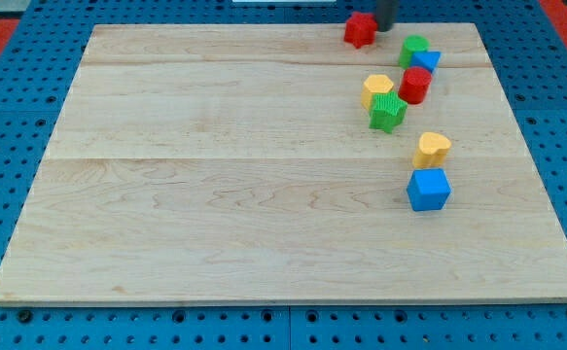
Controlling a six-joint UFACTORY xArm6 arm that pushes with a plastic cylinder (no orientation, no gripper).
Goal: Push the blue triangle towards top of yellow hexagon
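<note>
The blue triangle (pixel 427 61) lies near the board's top right, touching a green block (pixel 413 47) on its upper left and a red cylinder (pixel 415 85) below it. The yellow hexagon (pixel 377 89) sits left of the red cylinder, lower and to the left of the triangle. My tip (pixel 386 28) is at the view's top edge, right beside a red block (pixel 360 29) and up-left of the blue triangle, apart from it.
A green star-like block (pixel 387 112) touches the hexagon's lower right. A yellow heart-like block (pixel 432 149) and a blue cube (pixel 428 189) stand lower on the right. The wooden board (pixel 215 194) rests on a blue pegboard.
</note>
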